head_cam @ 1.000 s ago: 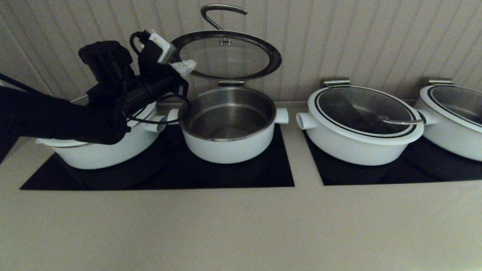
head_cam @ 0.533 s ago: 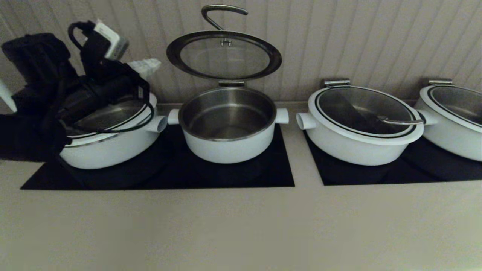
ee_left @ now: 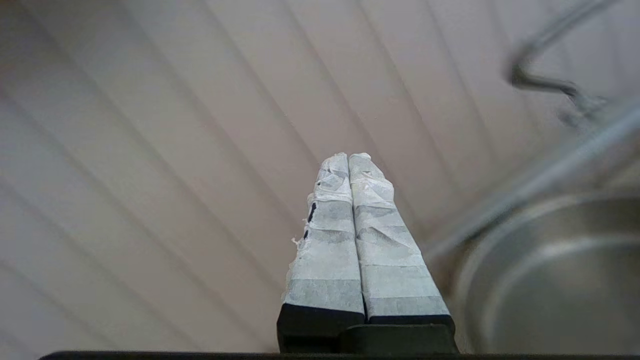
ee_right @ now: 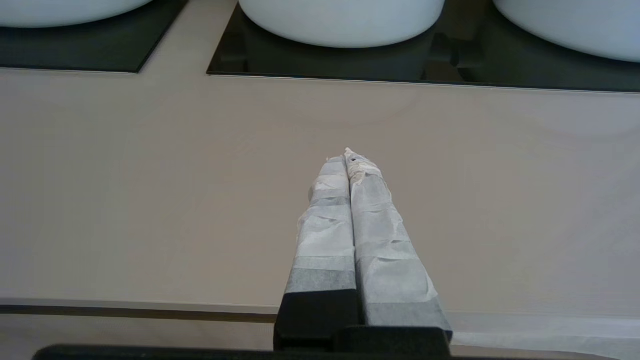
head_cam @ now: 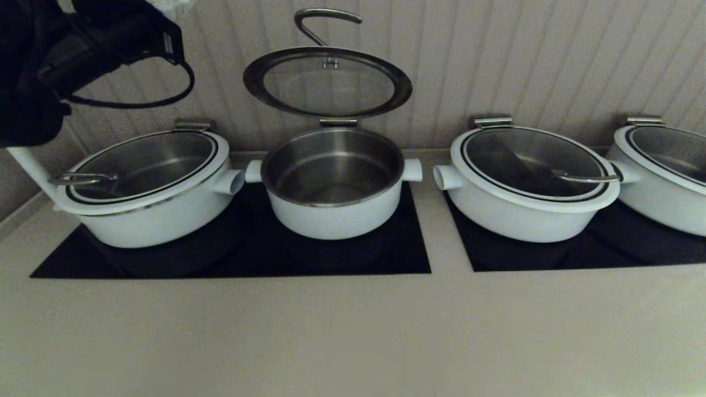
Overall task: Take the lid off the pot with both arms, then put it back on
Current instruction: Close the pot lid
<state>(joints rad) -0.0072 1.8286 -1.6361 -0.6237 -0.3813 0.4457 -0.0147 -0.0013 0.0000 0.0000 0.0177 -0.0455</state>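
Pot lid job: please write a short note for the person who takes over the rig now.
Left gripper: fingers shut, holding nothing, raised at the far left near the back wall, apart from the lid.
Right gripper: fingers shut, empty, low over the bare counter in front of the cooktops; not in the head view.
The lid stands open on its hinge above the pot, handle toward the wall. The pot sits open on the left black cooktop, between wider pots whose lids are shut.
Done: lid lifted.
Left: put the lid back down on the pot.
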